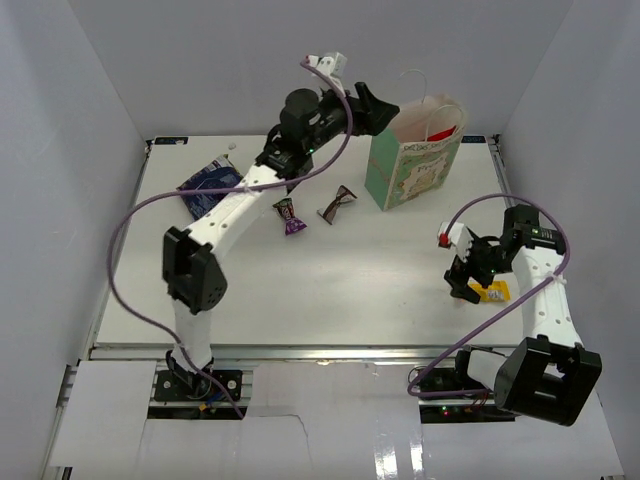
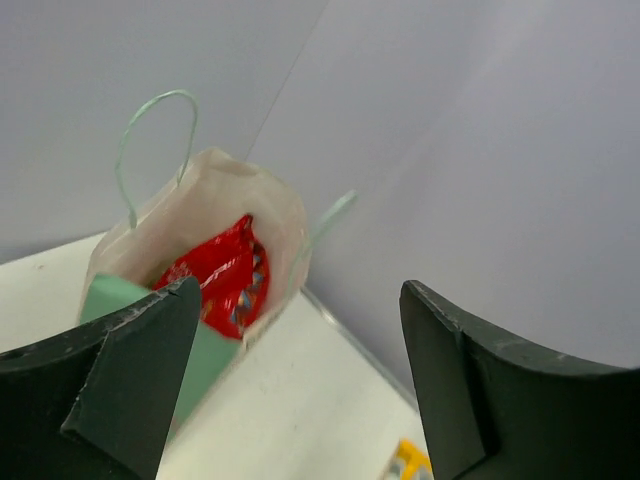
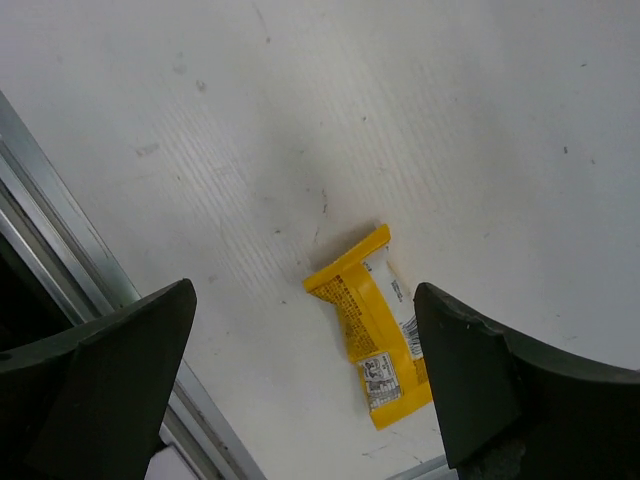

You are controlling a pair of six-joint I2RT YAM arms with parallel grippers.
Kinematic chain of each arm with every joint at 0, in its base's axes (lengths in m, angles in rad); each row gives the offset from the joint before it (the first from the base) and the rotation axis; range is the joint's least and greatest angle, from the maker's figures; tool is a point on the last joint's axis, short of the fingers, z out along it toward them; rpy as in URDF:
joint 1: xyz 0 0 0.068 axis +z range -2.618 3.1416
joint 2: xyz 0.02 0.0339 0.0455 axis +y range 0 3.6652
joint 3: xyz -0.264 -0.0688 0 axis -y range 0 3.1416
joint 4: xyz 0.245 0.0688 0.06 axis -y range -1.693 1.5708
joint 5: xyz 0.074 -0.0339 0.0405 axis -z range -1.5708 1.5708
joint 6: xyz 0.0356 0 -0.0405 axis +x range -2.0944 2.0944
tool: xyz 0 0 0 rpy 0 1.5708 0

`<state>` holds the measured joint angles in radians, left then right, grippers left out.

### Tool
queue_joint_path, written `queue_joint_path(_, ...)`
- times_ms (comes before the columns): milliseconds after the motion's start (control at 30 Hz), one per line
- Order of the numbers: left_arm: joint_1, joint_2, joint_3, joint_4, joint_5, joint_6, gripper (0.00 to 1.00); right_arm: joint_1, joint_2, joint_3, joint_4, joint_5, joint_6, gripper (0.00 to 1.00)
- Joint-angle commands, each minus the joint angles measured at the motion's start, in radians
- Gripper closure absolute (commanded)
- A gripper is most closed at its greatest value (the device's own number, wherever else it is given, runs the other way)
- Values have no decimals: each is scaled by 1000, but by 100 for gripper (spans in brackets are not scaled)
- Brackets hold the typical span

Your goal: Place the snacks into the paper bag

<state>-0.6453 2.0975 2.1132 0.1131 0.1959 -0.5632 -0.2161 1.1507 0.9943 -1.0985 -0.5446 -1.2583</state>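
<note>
I am observing the left arm (image 1: 235, 205) stretching far across the bench (image 1: 350, 290) toward 12 o'clock. Its wrist is sitting raised just beside the paper bag (image 1: 415, 165) on the bag's 9 o'clock side. The left jaws are standing wide apart with nothing between them. The right arm (image 1: 540, 285) is folding back at 4 o'clock, wrist pointing down. The right jaws are hanging spread over the yellow packet (image 3: 375, 335), which is lying flat on the bench and is not gripped.

The paper bag is standing upright at 1 o'clock, mouth open. The red bag (image 2: 215, 270) is sitting inside it, crumpled, its top showing at the rim. The dark-blue bag (image 1: 207, 185) is lying at 10 o'clock. The purple candy (image 1: 290, 216) and the brown candy (image 1: 338, 203) are lying near each other at 11 o'clock, left of the paper bag.
</note>
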Motion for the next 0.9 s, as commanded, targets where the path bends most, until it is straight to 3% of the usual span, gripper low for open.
queue_joint_path(0, 26, -313, -216, -24, 95, 193, 9, -3, -19, -78, -84, 137, -309, 5)
queue_joint_path(167, 49, -672, -814, -1, 64, 253, 2, -3, -2, -160, -26, 311, -469, 8)
queue_joint_path(267, 68, -856, -1049, -10, 16, 230, 2, -5, 62, -138, 25, 342, -478, 9)
queue_joint_path(333, 81, -943, -1123, -19, 5, 223, 2, -6, 96, -125, 63, 359, -463, 10)
queue_joint_path(433, 90, -976, -1188, -52, 11, 220, 2, -6, 148, -134, 132, 382, -460, 11)
queue_joint_path(600, 90, -939, -1142, -113, 20, 223, 2, -6, 222, -178, 219, 397, -483, 14)
queue_joint_path(867, 90, -921, -1033, -277, -47, 149, 2, -6, 297, -175, 215, 377, -440, 27)
